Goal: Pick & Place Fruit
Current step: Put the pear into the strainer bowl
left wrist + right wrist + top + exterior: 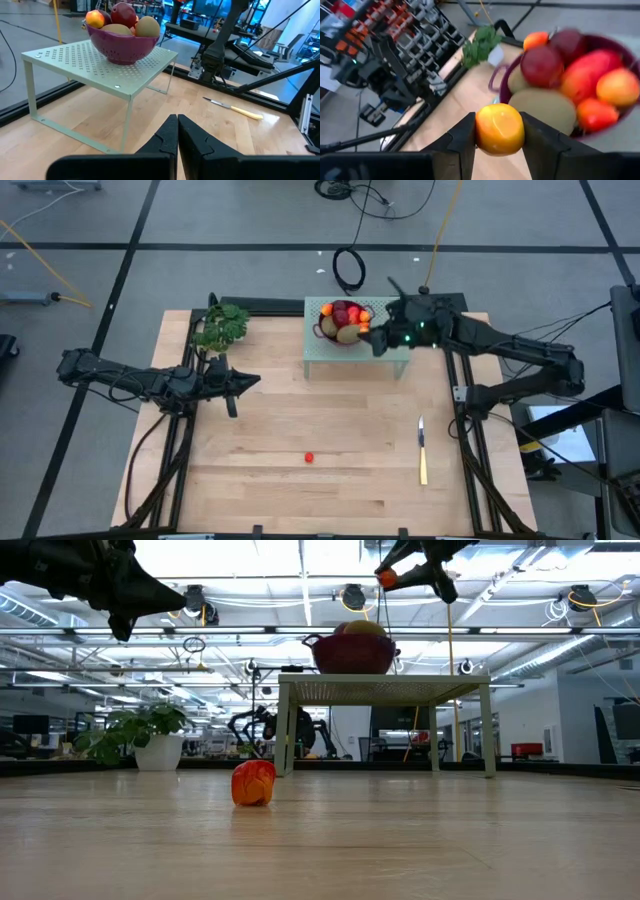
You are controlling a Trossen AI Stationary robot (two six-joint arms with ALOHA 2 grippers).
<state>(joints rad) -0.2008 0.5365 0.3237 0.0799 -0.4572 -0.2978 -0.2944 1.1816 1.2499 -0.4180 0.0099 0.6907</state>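
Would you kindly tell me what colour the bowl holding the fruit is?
The bowl is a dark magenta-purple, clearest in the left wrist view.

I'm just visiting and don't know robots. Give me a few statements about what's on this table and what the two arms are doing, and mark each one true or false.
1. The right gripper holds a small orange fruit beside the bowl. True.
2. The bowl sits directly on the wooden table. False: it stands on a pale green perforated stand raised above the table.
3. The left gripper is shut and holds nothing. True.
4. The knife lies inside the bowl. False: it lies on the table, on the right arm's side.
5. One small red fruit lies alone on the table. True.
6. The bowl is empty. False: it holds several fruits.
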